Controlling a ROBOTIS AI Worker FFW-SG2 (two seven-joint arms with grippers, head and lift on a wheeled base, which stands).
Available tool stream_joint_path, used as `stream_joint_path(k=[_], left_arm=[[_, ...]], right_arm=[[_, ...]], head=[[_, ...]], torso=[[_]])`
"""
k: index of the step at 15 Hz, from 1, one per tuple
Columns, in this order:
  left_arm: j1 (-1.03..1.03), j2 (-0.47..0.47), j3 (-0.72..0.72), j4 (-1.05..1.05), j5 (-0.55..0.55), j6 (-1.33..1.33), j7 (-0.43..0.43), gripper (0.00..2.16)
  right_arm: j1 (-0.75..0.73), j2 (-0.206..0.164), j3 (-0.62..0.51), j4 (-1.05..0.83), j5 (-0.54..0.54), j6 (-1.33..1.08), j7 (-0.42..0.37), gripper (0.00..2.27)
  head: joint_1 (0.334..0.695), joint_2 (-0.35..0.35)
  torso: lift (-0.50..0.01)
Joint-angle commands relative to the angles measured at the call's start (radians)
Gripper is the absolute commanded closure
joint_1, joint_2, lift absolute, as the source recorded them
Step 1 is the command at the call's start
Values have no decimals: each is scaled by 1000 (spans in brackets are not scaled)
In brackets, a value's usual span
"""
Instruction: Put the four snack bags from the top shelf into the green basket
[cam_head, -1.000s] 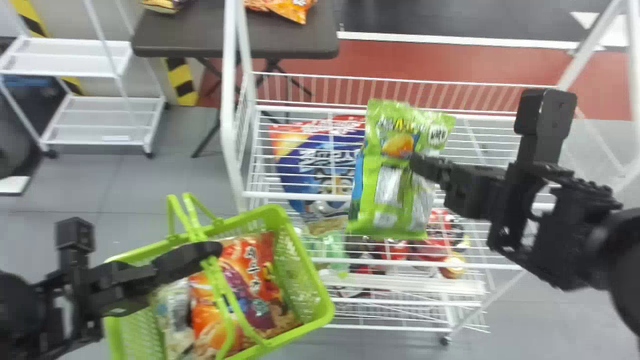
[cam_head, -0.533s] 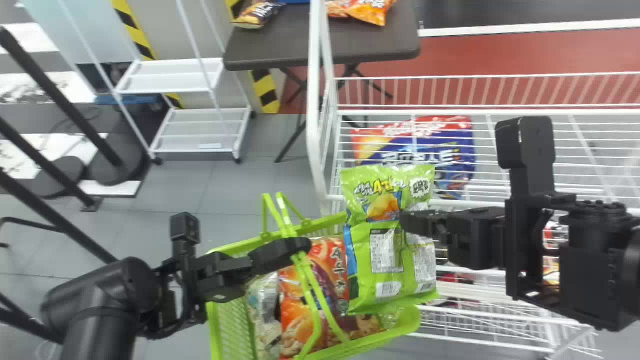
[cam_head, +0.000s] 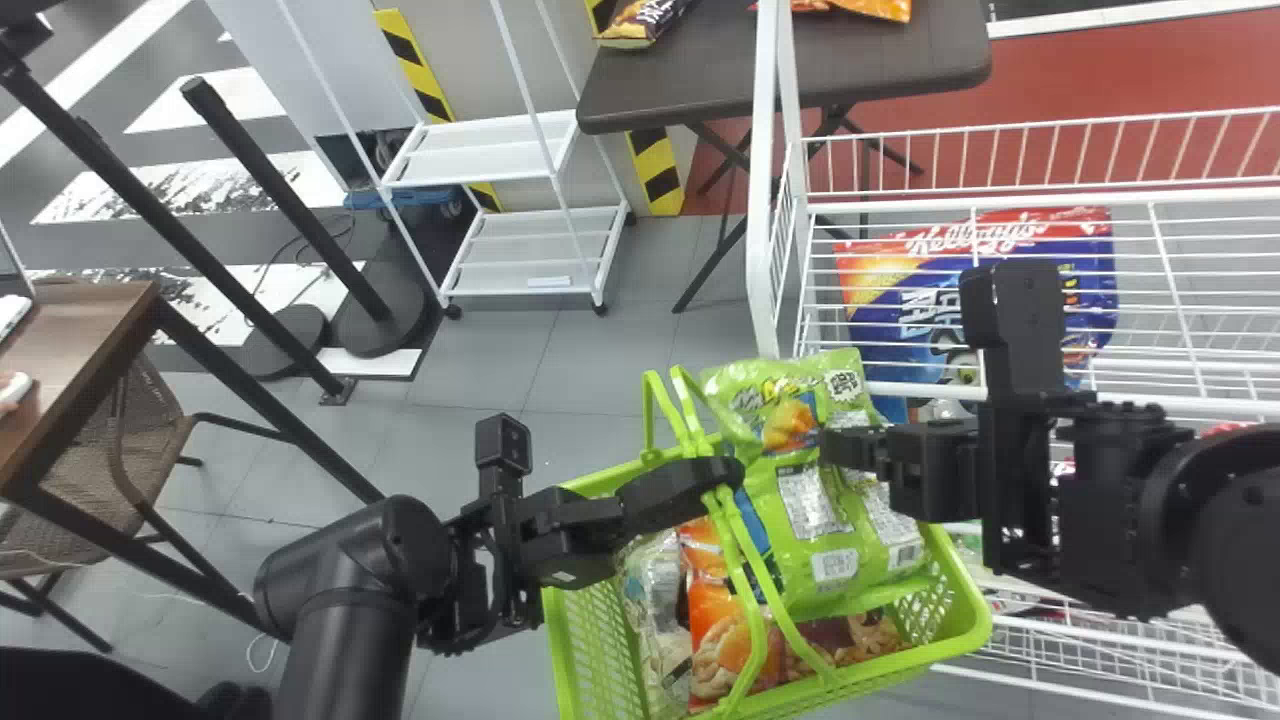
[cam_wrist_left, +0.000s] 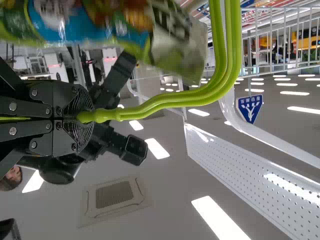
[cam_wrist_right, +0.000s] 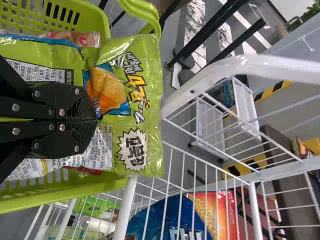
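In the head view my left gripper (cam_head: 728, 474) holds the handles of the green basket (cam_head: 600, 650), and in the left wrist view the gripper (cam_wrist_left: 82, 117) is clamped on the green handles (cam_wrist_left: 165, 102). My right gripper (cam_head: 830, 448) pinches a green snack bag (cam_head: 835, 530), which hangs over the basket's right half, its lower part at the opening. From the right wrist view, the gripper (cam_wrist_right: 95, 119) is shut on the green bag (cam_wrist_right: 132, 100) at its middle. Under it, an orange snack bag (cam_head: 705, 640) and a pale bag (cam_head: 655, 610) lie inside the basket.
Right of the basket stands the white wire shelf (cam_head: 775, 250), its front post close to the green bag's top. A blue and red bag (cam_head: 890, 340) lies behind the shelf's wires. Farther back are a brown table (cam_head: 700, 80) and a small white rack (cam_head: 490, 150).
The head view has swung toward the left. The green bag, held by my right gripper, has gone from in front of the shelf to over the basket and lower against it.
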Motion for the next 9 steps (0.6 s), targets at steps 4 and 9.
stream_joint_path(k=[4,9], left_arm=[[7,6,3,-5,21,1,-11,2148],[24,8,1,-31,30,23,-11,2148]], right_arm=[[49,-4,-66,-81,-19,221,81,-2],[210,-24,-318,-392,66,151,173,43]], head=[[695,350],[695,318]], torso=[[0],[0]])
